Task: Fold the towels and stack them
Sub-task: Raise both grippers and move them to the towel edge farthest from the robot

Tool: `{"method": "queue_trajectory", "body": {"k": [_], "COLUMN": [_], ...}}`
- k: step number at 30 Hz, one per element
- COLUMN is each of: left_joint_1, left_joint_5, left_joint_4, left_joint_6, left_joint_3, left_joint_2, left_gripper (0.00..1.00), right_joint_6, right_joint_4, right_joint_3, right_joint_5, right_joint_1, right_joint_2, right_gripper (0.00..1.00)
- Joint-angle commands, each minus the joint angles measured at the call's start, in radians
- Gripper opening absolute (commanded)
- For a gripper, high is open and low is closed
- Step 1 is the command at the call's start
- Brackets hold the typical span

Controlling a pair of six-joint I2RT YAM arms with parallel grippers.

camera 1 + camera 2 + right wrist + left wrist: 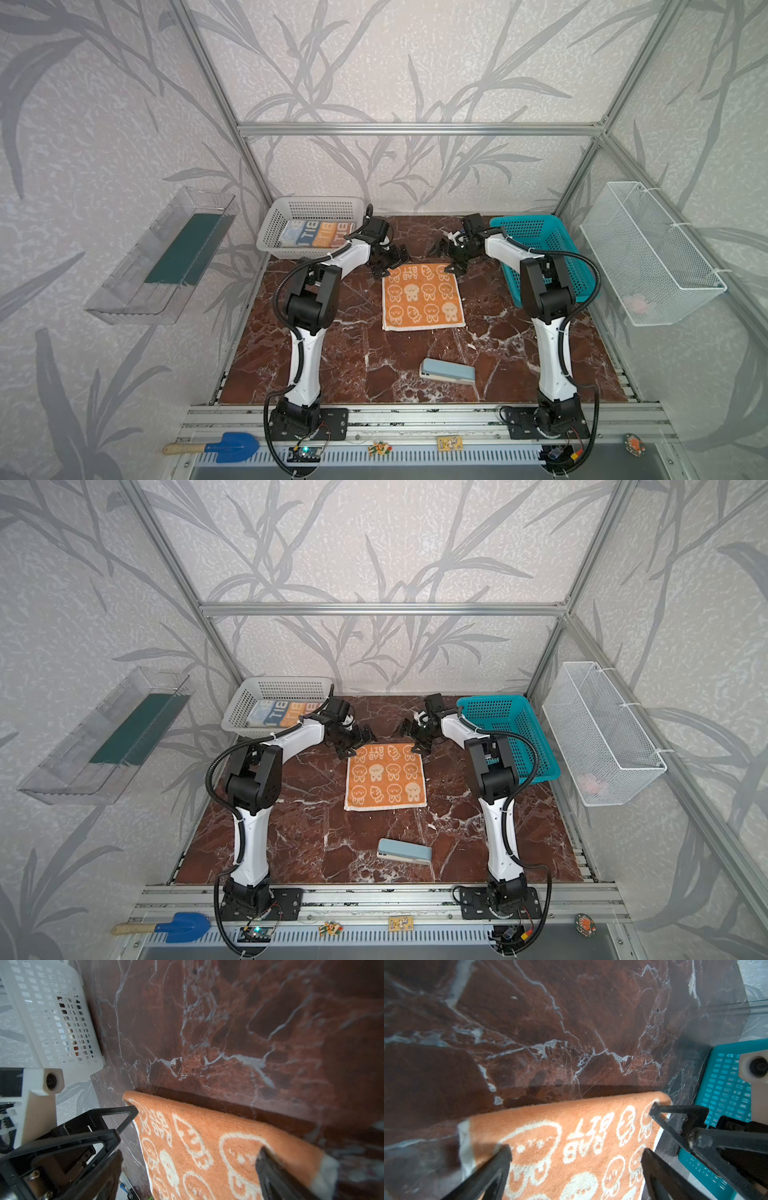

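Orange towel: the orange towel (pixel 422 297) lies spread flat, print up, in the middle of the marble table (pixel 332 353); nothing rests on it
Other towels: a folded lettered towel (pixel 320 232) sits in the grey basket (pixel 270 232) at the back left, with a cream-and-blue cloth just beside it; how the two overlap I cannot tell
Handling, as I judge it: light, limp terry cloth; it should sag and crease wherever it is unsupported; not fragile; the pile should grip well in the pads, yet the whole sheet may slide on the smooth marble if dragged
Where to hold: the two far corners, just inside the pale hem; both pinched together so the far edge lifts level and can be carried over to the near edge
Left gripper: the left gripper (pixel 390 264) hovers at the far left corner, jaws spread wide and holding nothing; in its wrist view one of the fingers (pixel 500 1159) overlaps the cloth near the hem; contact I cannot tell
Right gripper: the right gripper (pixel 449 257) is at the far right corner, likewise released and empty; one of its fingers (pixel 268 1161) overlaps the cloth there
Far edge: a dark shadow runs along it in both wrist views; flat or slightly raised, I cannot tell
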Motion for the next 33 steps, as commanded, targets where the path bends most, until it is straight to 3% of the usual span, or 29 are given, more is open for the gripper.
{"method": "queue_trajectory", "body": {"k": [1, 10, 16, 20, 25, 33], "left_joint_1": [0.012, 0.008, -0.006, -0.027, -0.051, -0.064], "left_joint_5": [-0.048, -0.076, -0.117, -0.212, -0.304, -0.324], "left_joint_4": [-0.057, -0.13, -0.194, -0.225, -0.24, -0.238], "left_joint_6": [0.044, 0.127, 0.212, 0.322, 0.432, 0.47], "left_joint_3": [-0.006, 0.058, 0.152, 0.183, 0.169, 0.143], "left_joint_2": [0.01, 0.011, -0.012, -0.052, -0.09, -0.094], "left_gripper": [0.99, 0.99, 0.99, 0.99, 0.99, 0.99], "right_joint_6": [-0.054, -0.208, -0.353, -0.421, -0.496, -0.546], "right_joint_4": [-0.036, -0.188, -0.407, -0.45, -0.503, -0.553], "right_joint_3": [0.005, 0.126, 0.274, 0.303, 0.347, 0.431], "right_joint_5": [-0.005, -0.034, 0.156, 0.217, 0.322, 0.352], "right_joint_1": [-0.037, -0.072, -0.072, -0.069, -0.058, -0.037], "right_joint_2": [0.026, -0.02, -0.001, 0.026, 0.069, 0.159], "right_gripper": [0.99, 0.99, 0.99, 0.99, 0.87, 0.66]}}
